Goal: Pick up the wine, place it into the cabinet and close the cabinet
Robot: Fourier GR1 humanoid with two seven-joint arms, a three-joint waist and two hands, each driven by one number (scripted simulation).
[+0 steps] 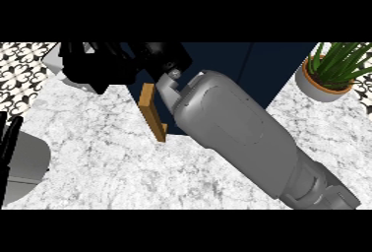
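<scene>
My right forearm (240, 133) crosses the counter from the lower right toward the upper left. Its black hand (98, 64) lies at the far left end of the dark navy cabinet (232, 64), past the top of a wooden door (152, 112) that I see edge-on, swung out over the counter. The fingers look spread, with nothing visible between them. No wine bottle shows in the head view. A small pale shape (54, 59) sits just left of the hand; what it is cannot be told. My left hand (4, 135) shows only as a dark sliver at the left edge.
A potted green plant (330, 74) stands at the back right on the marble counter (109, 167). My left forearm (25, 165) fills the lower left edge. Patterned floor tiles (22, 64) show beyond the counter at the upper left.
</scene>
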